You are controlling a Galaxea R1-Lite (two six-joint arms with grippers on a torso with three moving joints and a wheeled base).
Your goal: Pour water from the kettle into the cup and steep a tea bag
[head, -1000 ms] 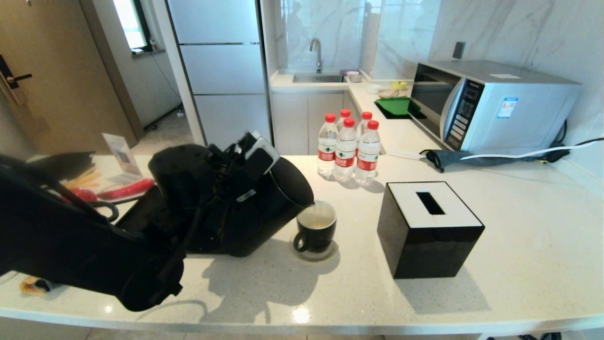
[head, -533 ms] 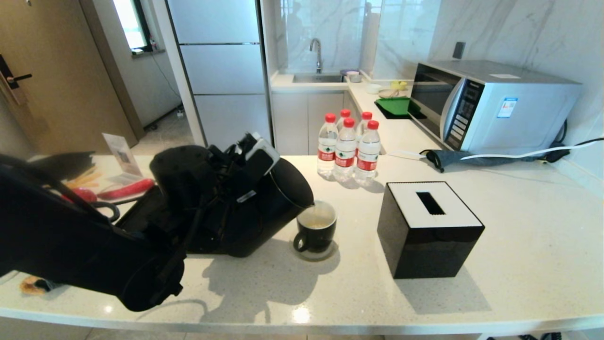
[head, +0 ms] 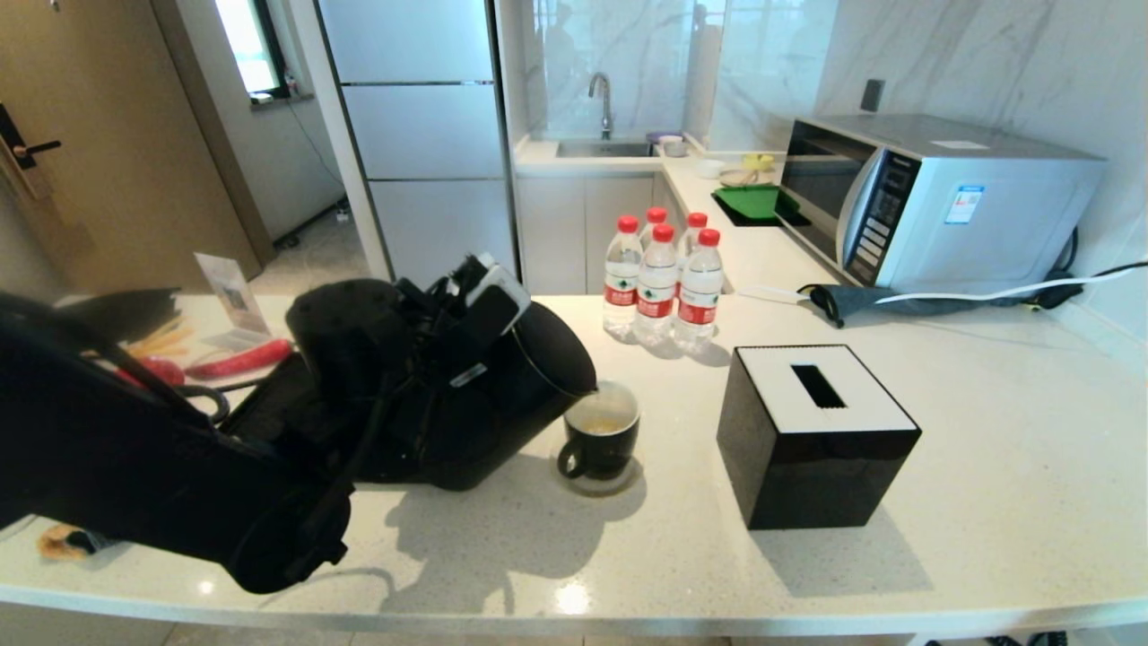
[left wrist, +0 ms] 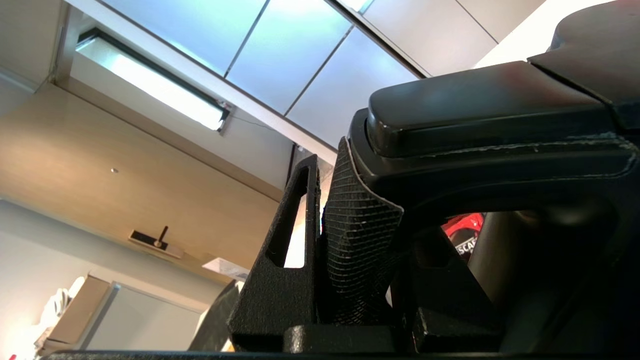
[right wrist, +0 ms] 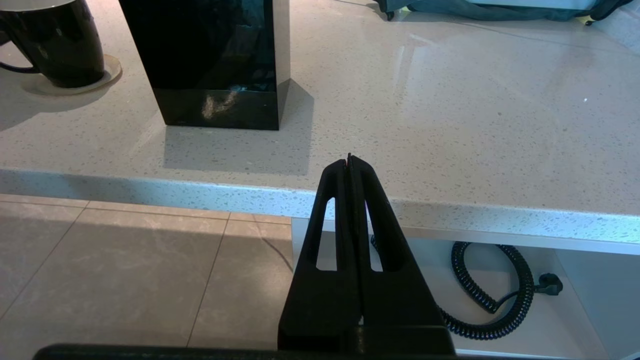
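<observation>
My left claw (left wrist: 350,235) is clamped on the kettle (head: 529,377) handle, with one textured pad (left wrist: 360,240) pressed against it. The kettle hangs tipped over, its spout just above the near rim of the cup (head: 599,432), which stands on the tabletop (head: 987,431) just beyond the claw. Pale yellowish water (head: 603,423) shows inside the cup. My right claw (right wrist: 349,165) sits parked off the tabletop edge, fingers pressed together on nothing, with the black tissue box (right wrist: 210,60) ahead of it and the cup (right wrist: 55,45) farther over, beside that box.
</observation>
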